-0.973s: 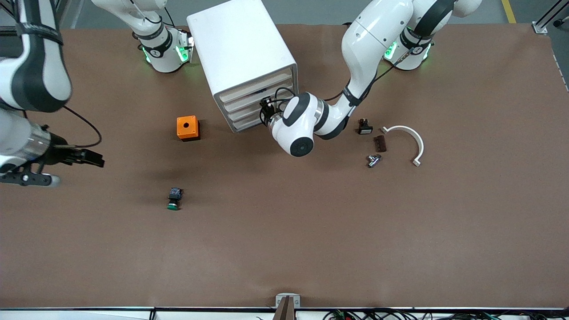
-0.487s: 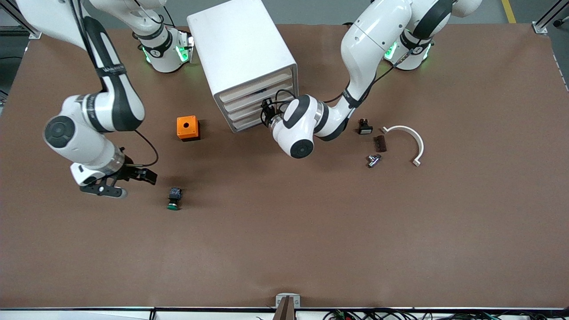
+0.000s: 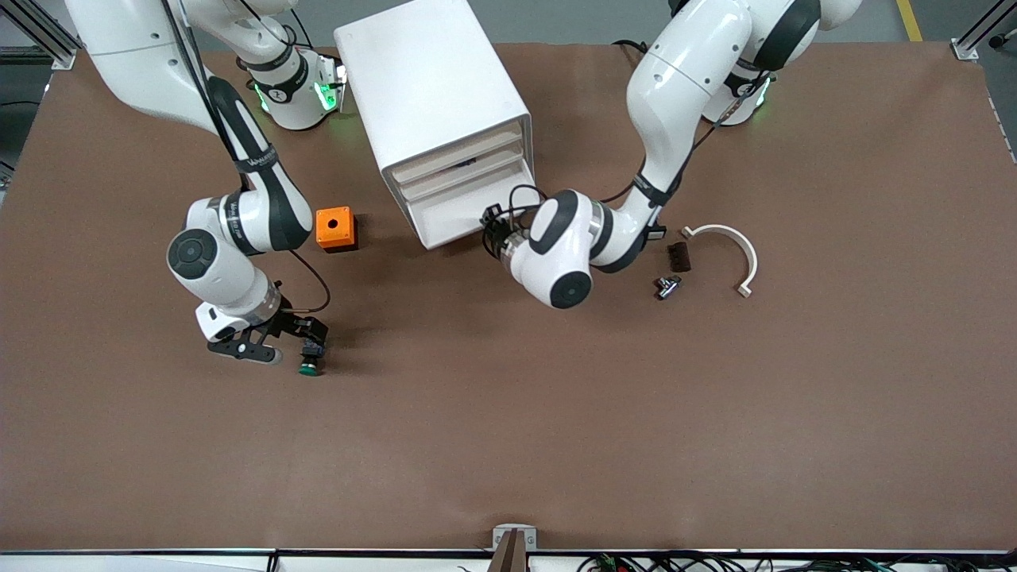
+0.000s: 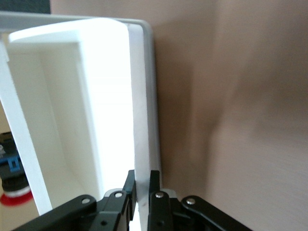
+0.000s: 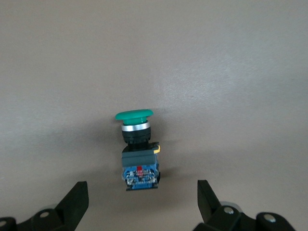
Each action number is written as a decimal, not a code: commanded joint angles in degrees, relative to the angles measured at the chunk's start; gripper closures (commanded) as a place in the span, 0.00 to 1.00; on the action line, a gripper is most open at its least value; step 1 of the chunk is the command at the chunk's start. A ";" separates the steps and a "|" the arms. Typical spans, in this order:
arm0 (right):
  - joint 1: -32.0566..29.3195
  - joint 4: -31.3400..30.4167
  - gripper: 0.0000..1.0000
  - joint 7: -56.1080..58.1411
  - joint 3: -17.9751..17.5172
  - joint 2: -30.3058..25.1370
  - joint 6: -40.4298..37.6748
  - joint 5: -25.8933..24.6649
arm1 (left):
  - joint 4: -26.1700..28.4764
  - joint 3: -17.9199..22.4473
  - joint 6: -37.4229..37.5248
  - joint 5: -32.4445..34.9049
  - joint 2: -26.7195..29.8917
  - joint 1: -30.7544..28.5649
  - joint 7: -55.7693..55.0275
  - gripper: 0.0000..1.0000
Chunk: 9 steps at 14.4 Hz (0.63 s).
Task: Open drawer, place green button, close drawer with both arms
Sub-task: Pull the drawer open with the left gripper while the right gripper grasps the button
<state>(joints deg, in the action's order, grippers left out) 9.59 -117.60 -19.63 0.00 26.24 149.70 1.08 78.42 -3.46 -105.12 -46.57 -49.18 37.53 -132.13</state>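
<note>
The white cabinet stands at the robots' side of the table. Its bottom drawer is pulled partly out. My left gripper is shut on the drawer's front wall, one finger inside and one outside. The drawer's white inside shows nothing in it. The button lies on its side on the table, green cap toward the front camera. My right gripper is open, low over the button's black-blue body end. In the right wrist view the button lies just ahead of the open right gripper.
An orange box with a hole sits beside the cabinet, toward the right arm's end. A white curved piece, a brown block and a small metal part lie toward the left arm's end.
The right arm swung in from the table's edge and came down to the button. The left gripper moved toward the front camera, drawing the bottom drawer out.
</note>
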 commanded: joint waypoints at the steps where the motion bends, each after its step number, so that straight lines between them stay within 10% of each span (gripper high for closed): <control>1: 0.60 -0.09 0.00 -0.68 0.35 1.52 2.52 0.33 | -2.57 0.56 -1.48 -0.53 -0.48 -2.72 4.59 1.00; 3: 1.12 -0.44 0.00 -0.68 0.35 2.84 4.45 0.33 | -3.71 0.56 -3.58 -0.62 -0.48 -3.60 5.39 0.96; 6: 3.06 -0.88 0.00 -3.49 0.35 3.99 5.69 0.33 | -3.72 0.56 -4.39 -0.62 0.05 -3.69 5.22 0.03; 9: 3.15 -0.88 0.12 -3.14 0.35 4.52 5.87 -0.38 | -3.80 0.99 -3.77 -0.27 1.45 -4.30 5.22 0.00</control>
<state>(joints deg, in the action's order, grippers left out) 12.42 -117.88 -22.08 -0.02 30.93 154.76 1.05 74.69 -3.13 -109.06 -46.57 -49.14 33.45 -127.46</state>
